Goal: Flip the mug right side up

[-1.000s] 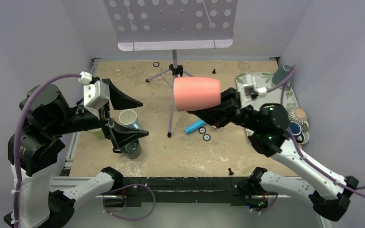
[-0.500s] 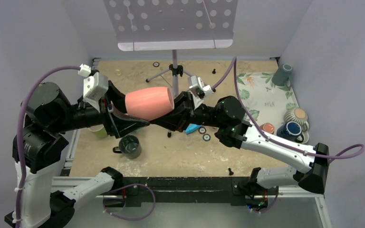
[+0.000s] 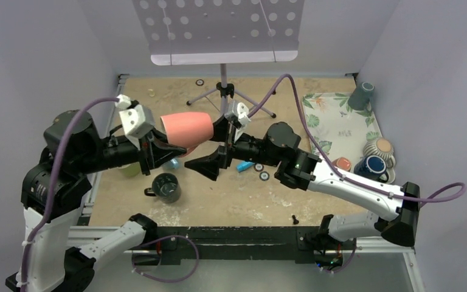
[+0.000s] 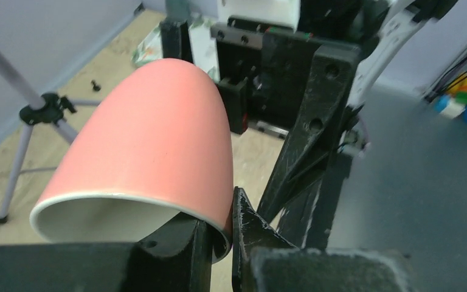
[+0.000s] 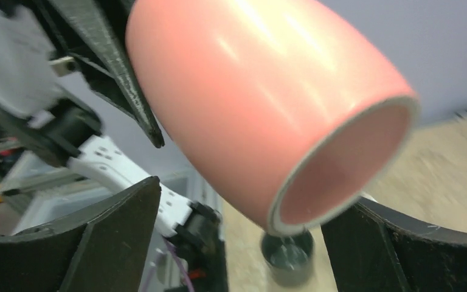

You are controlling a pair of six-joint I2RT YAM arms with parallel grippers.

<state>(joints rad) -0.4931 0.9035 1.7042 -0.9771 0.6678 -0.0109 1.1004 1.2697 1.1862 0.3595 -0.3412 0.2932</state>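
One edge of the mug [image 4: 152, 140] sits pinched in left pincer [image 4: 227, 230].

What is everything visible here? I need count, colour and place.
glossy pink ceramic mug: one, pink, sideways in air between grippers
dark green handled mug: one, dark green, near left
perforated metal music stand: one, white, far middle
leaf-patterned mat: one, white and green, right side
slate grey mug: one, grey, mat's far corner
glazed cups: about three, striped, blue, orange, right edge
small lime cup: one, lime, under left arm
small blue stick: one, blue, middle
screws and washers: several, black, scattered
left gripper: one, black, shut on pink mug's rim
right gripper: one, black, open beside mug
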